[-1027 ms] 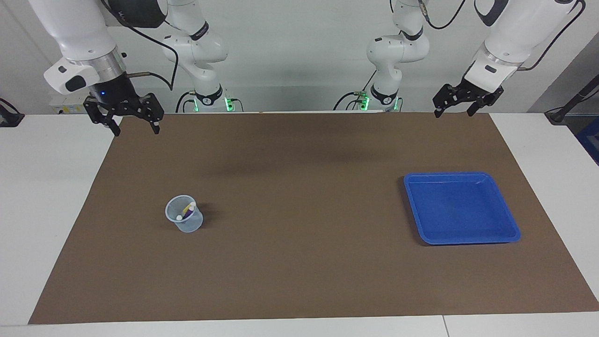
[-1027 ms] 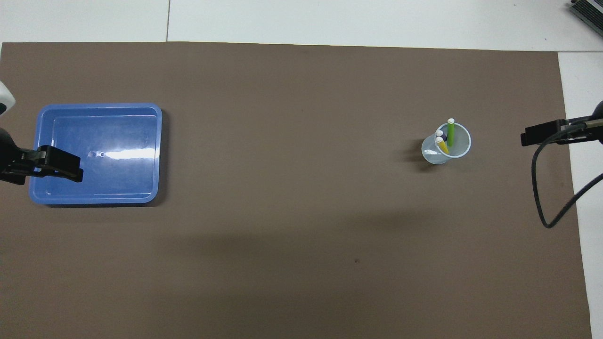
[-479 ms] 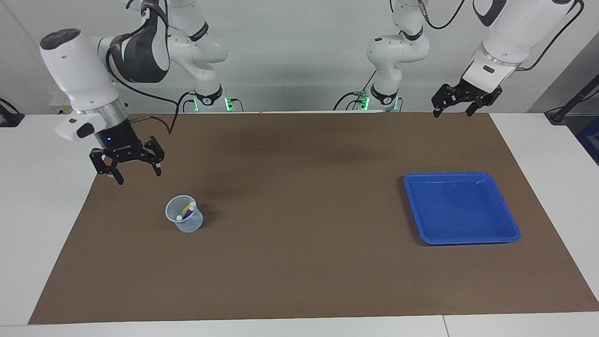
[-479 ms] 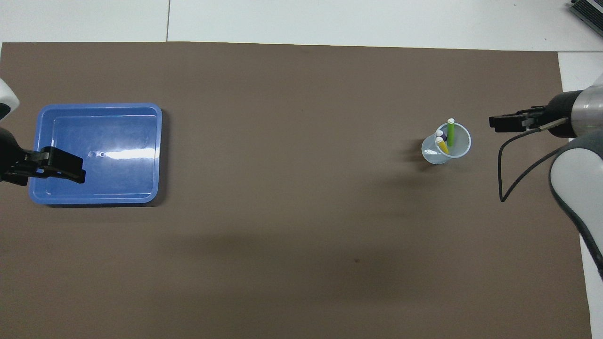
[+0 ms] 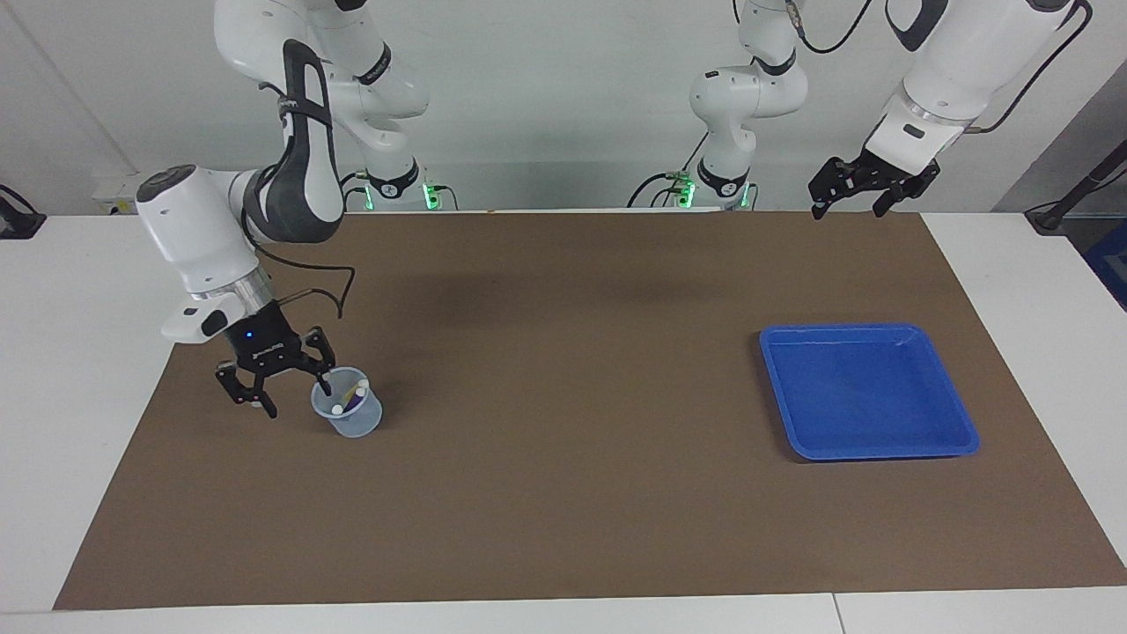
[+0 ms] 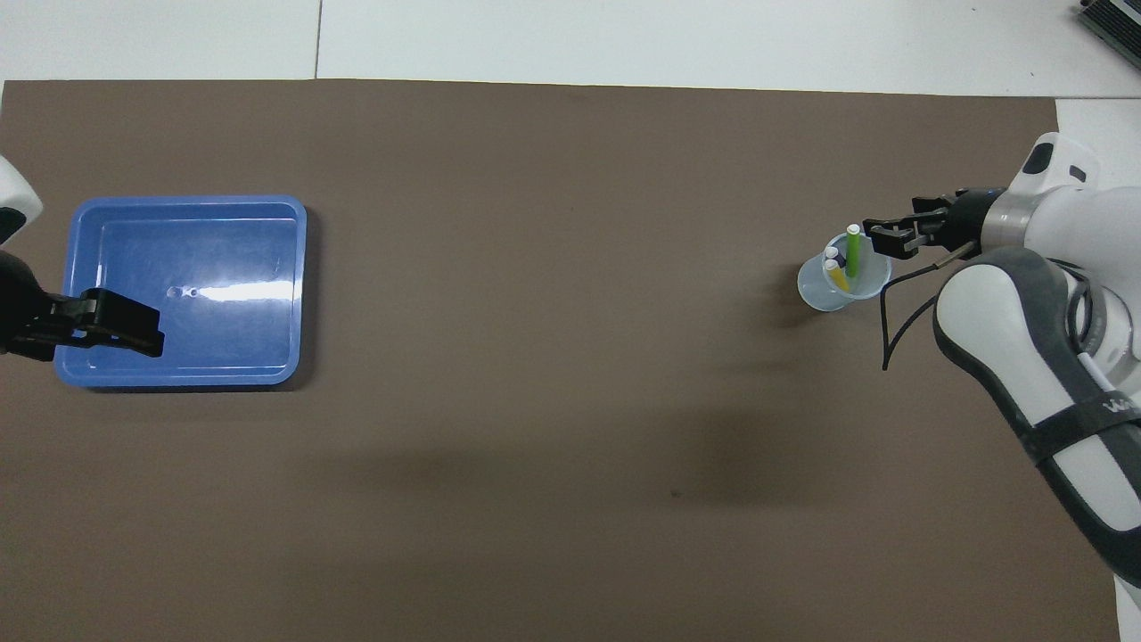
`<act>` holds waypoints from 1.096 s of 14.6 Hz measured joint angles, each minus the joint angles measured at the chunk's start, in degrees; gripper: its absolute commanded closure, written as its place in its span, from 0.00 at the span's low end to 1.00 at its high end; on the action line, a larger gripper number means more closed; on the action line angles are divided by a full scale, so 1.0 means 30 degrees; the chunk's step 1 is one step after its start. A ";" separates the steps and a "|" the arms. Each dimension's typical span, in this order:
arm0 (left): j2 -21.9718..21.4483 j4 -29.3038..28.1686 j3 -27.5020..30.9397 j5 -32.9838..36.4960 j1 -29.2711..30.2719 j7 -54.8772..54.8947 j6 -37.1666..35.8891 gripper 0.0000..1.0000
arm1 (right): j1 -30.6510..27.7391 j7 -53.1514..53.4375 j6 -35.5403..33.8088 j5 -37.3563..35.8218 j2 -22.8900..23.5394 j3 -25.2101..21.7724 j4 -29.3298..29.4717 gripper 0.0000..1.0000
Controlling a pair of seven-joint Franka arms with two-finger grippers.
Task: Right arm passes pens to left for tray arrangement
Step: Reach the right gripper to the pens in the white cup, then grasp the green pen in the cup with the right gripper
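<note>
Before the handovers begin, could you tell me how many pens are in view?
3, all standing in the cup at the right arm's end: green pen, yellow pen, purple pen, mostly hidden. None in the tray.

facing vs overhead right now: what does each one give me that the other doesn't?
Facing only: both arm bases and the wall, the left gripper open, high over the mat's edge nearest the robots, and the right gripper open, low beside the cup, one finger at its rim.

Overhead only: all three pens apart, green pen, yellow pen and purple pen, plus the glare on the tray floor. Here the left gripper overlaps the tray.

Both: mat, tray without pens, cup with pens inside.
</note>
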 measured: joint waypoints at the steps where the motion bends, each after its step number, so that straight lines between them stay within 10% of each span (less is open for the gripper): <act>1: -0.0001 -0.0003 0.0000 0.0000 0.0000 0.0000 0.0000 0.00 | 0.0090 -0.0139 0.0120 0.0011 -0.0025 0.0001 -0.0204 0.30; 16: -0.0002 -0.0026 -0.0013 -0.0001 -0.0004 -0.0061 0.0162 0.00 | 0.0769 -0.4076 0.2823 0.3776 0.0073 -0.0019 -0.1605 0.45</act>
